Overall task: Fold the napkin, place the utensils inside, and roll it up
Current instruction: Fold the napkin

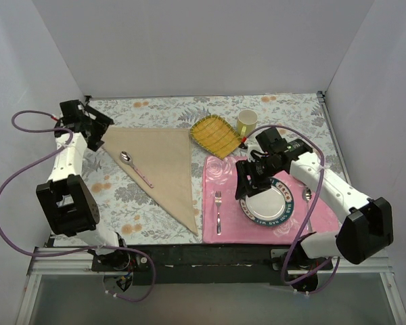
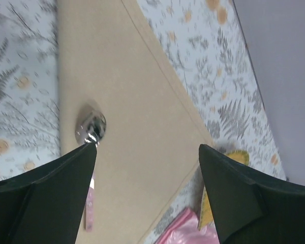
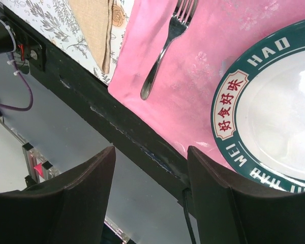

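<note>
Your napkin [image 1: 164,162] lies folded in a triangle left of the desk's middle, with one spoon [image 1: 135,168] slanting across it. The fork [image 1: 218,211] lies on the pink mat [image 1: 233,230] by the desk's near edge, handle toward you. It is just left of your right hand [image 1: 246,189], which hovers empty and half spread at the plate's [image 1: 285,206] rim. Your left hand [image 1: 100,135], wide and empty, is at the napkin's far-left corner, so the right is nearer the fork.
</note>
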Available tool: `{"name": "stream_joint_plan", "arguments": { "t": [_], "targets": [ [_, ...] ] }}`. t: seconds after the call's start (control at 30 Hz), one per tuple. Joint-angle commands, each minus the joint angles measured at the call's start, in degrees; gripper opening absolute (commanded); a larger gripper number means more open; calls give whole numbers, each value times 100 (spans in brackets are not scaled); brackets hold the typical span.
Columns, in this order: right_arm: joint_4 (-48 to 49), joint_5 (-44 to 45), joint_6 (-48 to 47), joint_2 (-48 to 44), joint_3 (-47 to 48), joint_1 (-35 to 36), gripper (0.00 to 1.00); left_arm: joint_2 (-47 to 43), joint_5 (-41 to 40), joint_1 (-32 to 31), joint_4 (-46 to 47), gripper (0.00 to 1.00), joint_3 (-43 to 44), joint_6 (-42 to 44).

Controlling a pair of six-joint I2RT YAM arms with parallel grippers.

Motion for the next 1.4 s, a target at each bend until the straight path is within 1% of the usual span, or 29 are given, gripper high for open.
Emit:
{"name": "stream_joint_plan", "arguments": {
  "t": [0.0,0.07,0.1,0.17,0.2,0.27,0.3,0.37,0.47,0.53,0.67,0.73,0.87,0.9,1.17,1.37],
  "targets": [
    [34,-130,62,269,313,19,67,296,443,650,1120,80,90,409],
    [61,-95,132,392,453,10,67,515,488,843,1342,77,72,602],
    [61,-95,159,515,524,10,67,743,531,888,1604,74,81,690],
    [104,-86,203,612,682,10,67,1016,628,976,1878,71,98,866],
    [122,-34,212,691,717,19,67,1287,628,1003,2036,67,124,954],
    [114,37,229,797,849,19,67,1508,724,1073,2256,61,186,1024],
    [113,81,229,902,893,10,67,1623,708,1082,2500,59,195,1077],
    [78,90,256,1008,955,10,66,1930,559,1143,2678,53,230,1077],
    [25,99,256,1262,1192,19,66,2221,409,1275,3064,49,274,1069],
    [-62,142,230,1482,1428,19,66,2388,400,1354,3294,49,361,1069],
    [-177,204,229,1842,1790,10,66,2941,435,1512,3311,46,713,1200],
    [-203,204,229,1992,1930,19,66,3073,496,1565,3355,46,853,1218],
    [-194,160,291,2124,2001,10,66,3469,751,1706,3443,44,1056,1104],
    [-194,178,300,2150,2001,19,66,3617,795,1723,3626,43,1100,1078],
    [-308,222,370,2353,2220,10,66,4119,927,1741,3891,39,1416,937],
    [-326,222,414,2458,2326,19,66,4304,804,1741,3953,36,1548,981]
  ]
}}
